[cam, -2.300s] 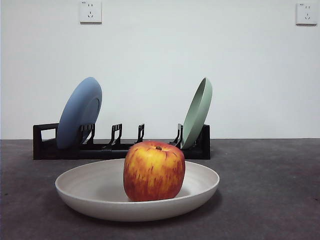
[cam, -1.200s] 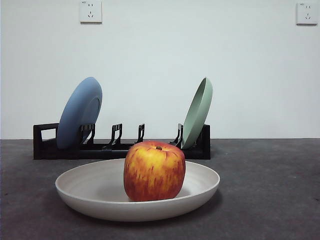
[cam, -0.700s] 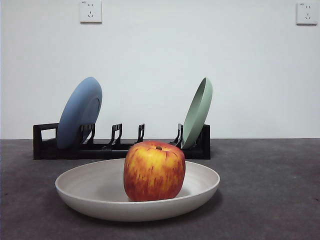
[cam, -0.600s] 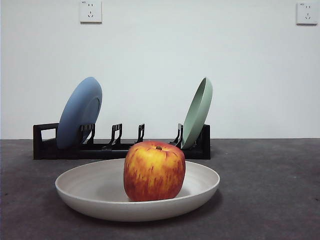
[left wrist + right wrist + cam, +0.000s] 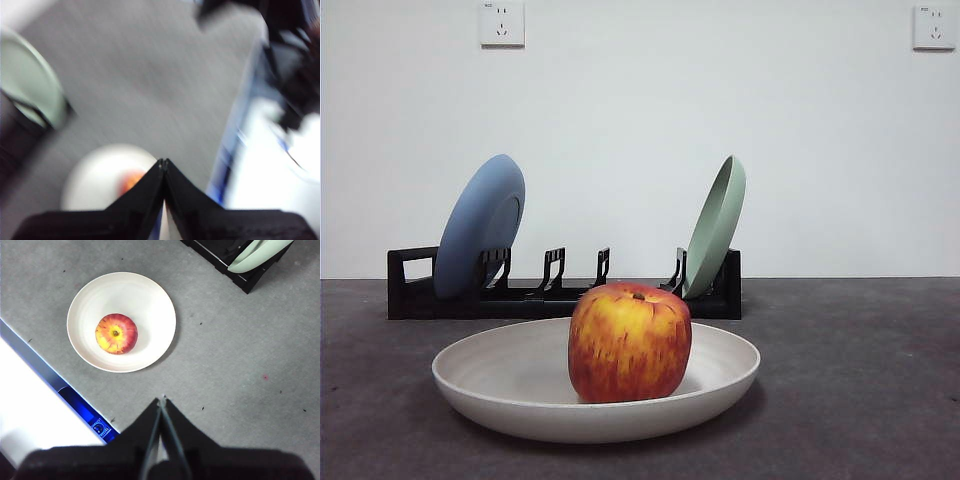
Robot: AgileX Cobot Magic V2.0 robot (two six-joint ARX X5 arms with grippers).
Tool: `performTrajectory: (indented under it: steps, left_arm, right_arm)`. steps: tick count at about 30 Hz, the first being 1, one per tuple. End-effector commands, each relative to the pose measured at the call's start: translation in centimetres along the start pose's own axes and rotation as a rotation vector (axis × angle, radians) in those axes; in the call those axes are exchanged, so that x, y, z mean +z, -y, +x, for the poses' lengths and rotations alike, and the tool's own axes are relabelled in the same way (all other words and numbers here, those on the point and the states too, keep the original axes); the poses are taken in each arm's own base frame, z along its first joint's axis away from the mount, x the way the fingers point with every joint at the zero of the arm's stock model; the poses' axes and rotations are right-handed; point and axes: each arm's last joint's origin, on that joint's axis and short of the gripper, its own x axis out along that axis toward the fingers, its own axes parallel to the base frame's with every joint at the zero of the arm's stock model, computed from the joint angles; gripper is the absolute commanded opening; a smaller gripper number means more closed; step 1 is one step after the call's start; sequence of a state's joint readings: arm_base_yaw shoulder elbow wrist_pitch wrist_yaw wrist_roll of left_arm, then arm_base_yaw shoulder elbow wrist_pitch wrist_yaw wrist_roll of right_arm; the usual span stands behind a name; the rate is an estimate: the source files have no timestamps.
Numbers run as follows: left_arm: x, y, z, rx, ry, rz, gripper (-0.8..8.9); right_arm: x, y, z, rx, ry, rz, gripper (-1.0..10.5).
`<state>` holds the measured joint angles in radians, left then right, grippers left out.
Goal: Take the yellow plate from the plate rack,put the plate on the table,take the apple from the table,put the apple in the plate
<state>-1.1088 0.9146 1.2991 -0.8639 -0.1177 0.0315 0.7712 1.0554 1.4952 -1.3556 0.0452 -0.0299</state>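
Nothing on the table has moved across the earlier front views: apple, plates and rack hold the same positions. The apple (image 5: 629, 342) sits upright inside the yellow plate (image 5: 500, 378), slightly off the plate's centre, stem dimple facing up. The yellow plate lies flat on the table (image 5: 860, 380), in front of the plate rack (image 5: 560, 295) and clear of it. A blue plate (image 5: 480, 226) leans in the slots at one end of the plate rack; a pale green plate (image 5: 716, 226) leans at the other end, and the slots between them hold nothing. No arm appears in the front view. The right gripper (image 5: 162, 401) is raised high above the table, beside the yellow plate rather than over it, with its jaws pressed together and nothing between them. The left gripper (image 5: 163, 162) is also lifted well clear of the table, jaws closed to a point and gripping nothing; its view is blurred, with plate and apple showing only as soft shapes. Two wall sockets (image 5: 501, 22) are mounted on the white wall behind the plate rack.
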Motion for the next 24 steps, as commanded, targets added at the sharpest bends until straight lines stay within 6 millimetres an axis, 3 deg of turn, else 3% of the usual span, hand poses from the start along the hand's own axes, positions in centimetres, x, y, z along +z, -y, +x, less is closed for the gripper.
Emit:
performTrajectory:
  steps: [1,6,11,18,24]
  left_arm:
    - [1.3,-1.6,-0.5,0.1,0.145,0.119,-0.03]
    - [2.0,-5.4,-1.4,0.19,0.281,0.079,-0.03]
    - [1.2,-8.6,-3.7,0.313,0.324,0.041,-0.03]
    - [-1.5,-8.8,-6.5,0.539,0.324,0.076,-0.03]
    - [-6.7,-8.4,-5.8,0.678,0.368,0.077,-0.03]
  right_arm:
    - [-0.3,0.0,0.3,0.001,-0.032,0.001,0.0]
    - [-0.3,0.0,0.3,0.001,-0.033,0.001,0.0]
    - [-0.3,0.0,0.3,0.001,-0.032,0.001,0.0]
    - [-0.3,0.0,0.2,0.001,-0.032,0.001,0.0]
    - [-0.3,0.0,0.2,0.001,-0.032,0.001,0.0]
